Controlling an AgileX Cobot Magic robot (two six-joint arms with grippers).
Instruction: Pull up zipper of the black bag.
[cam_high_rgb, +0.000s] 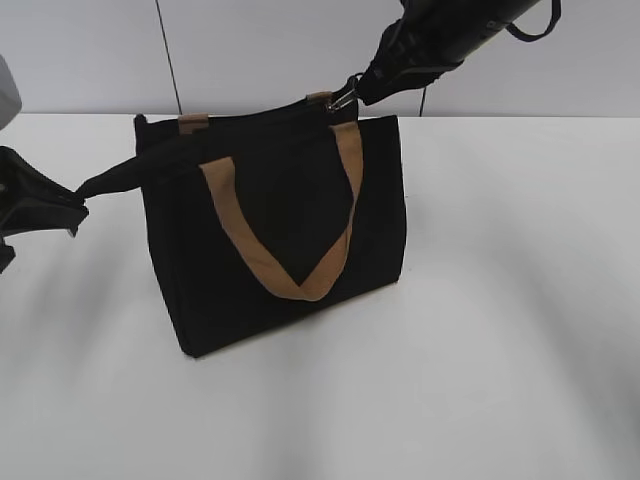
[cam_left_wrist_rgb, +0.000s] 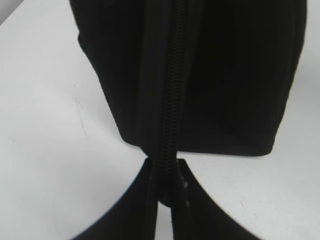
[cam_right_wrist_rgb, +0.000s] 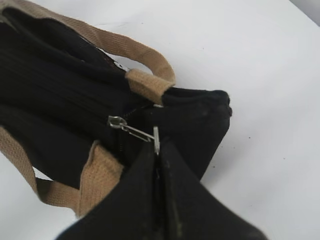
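Observation:
The black bag (cam_high_rgb: 280, 230) stands upright on the white table, its tan handles (cam_high_rgb: 290, 260) hanging down the front. My left gripper (cam_high_rgb: 80, 195) is shut on the black tail of the zipper (cam_left_wrist_rgb: 167, 125) at the bag's left end and holds it stretched out; the left wrist view shows the tail clamped between my fingertips (cam_left_wrist_rgb: 167, 172). My right gripper (cam_high_rgb: 358, 92) is at the bag's top right end, shut on the silver zipper pull (cam_right_wrist_rgb: 135, 131); the right wrist view shows it pinched at my fingertips (cam_right_wrist_rgb: 159, 150). The slider sits near the right end.
The white table (cam_high_rgb: 500, 330) spreads around the bag. A light wall with a dark vertical seam (cam_high_rgb: 168, 55) stands behind. A second tan handle (cam_right_wrist_rgb: 145, 65) lies over the bag's top near my right gripper.

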